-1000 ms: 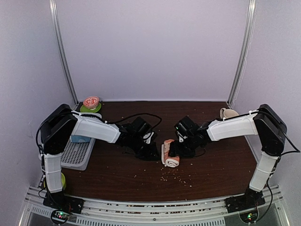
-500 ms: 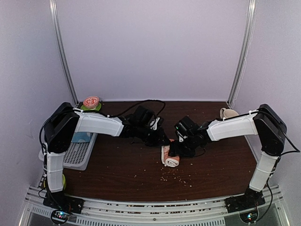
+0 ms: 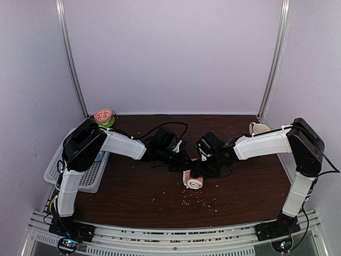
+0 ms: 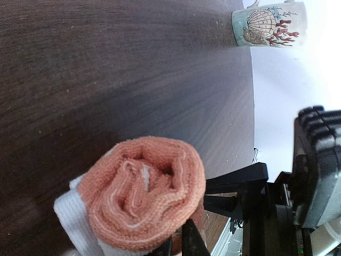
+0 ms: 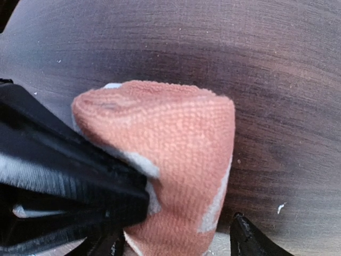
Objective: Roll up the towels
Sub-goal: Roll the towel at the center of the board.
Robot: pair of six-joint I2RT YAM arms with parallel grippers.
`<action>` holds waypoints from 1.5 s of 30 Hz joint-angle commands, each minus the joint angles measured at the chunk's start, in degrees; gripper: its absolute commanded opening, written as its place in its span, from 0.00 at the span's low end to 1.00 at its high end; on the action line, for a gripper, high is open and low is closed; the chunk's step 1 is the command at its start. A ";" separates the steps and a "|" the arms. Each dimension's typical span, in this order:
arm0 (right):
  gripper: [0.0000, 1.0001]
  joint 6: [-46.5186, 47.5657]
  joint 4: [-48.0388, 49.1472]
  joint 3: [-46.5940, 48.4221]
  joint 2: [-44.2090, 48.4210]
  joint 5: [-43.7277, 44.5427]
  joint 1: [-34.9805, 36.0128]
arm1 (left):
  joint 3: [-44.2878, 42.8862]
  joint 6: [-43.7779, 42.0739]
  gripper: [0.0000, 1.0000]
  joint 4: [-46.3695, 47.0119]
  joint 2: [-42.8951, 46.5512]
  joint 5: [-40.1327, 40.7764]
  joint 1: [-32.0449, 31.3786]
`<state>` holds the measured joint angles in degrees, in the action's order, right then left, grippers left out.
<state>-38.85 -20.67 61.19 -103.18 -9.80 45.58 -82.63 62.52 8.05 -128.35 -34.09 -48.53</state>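
Observation:
One rolled towel (image 3: 194, 180), peach with white patches, lies on the dark wood table (image 3: 138, 192) at its middle. The left wrist view shows its spiral end (image 4: 144, 197). The right wrist view shows its side (image 5: 181, 160). My left gripper (image 3: 184, 160) sits at the roll's far left end, with its fingers (image 4: 191, 242) closed together on the roll's lower edge. My right gripper (image 3: 201, 169) is open, with one finger (image 5: 249, 240) on each side of the roll. The cream towel with rabbit prints is not in view.
A shell-print mug (image 3: 258, 128) stands at the back right and also shows in the left wrist view (image 4: 269, 21). A white basket (image 3: 80, 173) lies at the left edge. A green bowl (image 3: 104, 118) stands behind it. Crumbs (image 3: 202, 200) are scattered in front of the roll.
My left arm has swung right and away from me, from the roll's near left side to its far end. The right arm and the roll have barely moved.

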 commanded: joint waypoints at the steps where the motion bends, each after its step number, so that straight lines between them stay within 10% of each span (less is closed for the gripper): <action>1: 0.70 2.09 -4.06 0.97 2.88 0.79 0.57 | 1.15 1.28 0.10 0.34 -2.02 1.63 1.28; 45: 0.66 0.95 -6.86 0.80 -1.81 -0.25 4.90 | 11.76 -1.79 0.14 4.47 12.59 3.25 3.18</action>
<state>-38.94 -24.18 62.54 -103.37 -11.57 50.39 -69.65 61.95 8.03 -117.21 -30.65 -45.32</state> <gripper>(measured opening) 0.657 0.134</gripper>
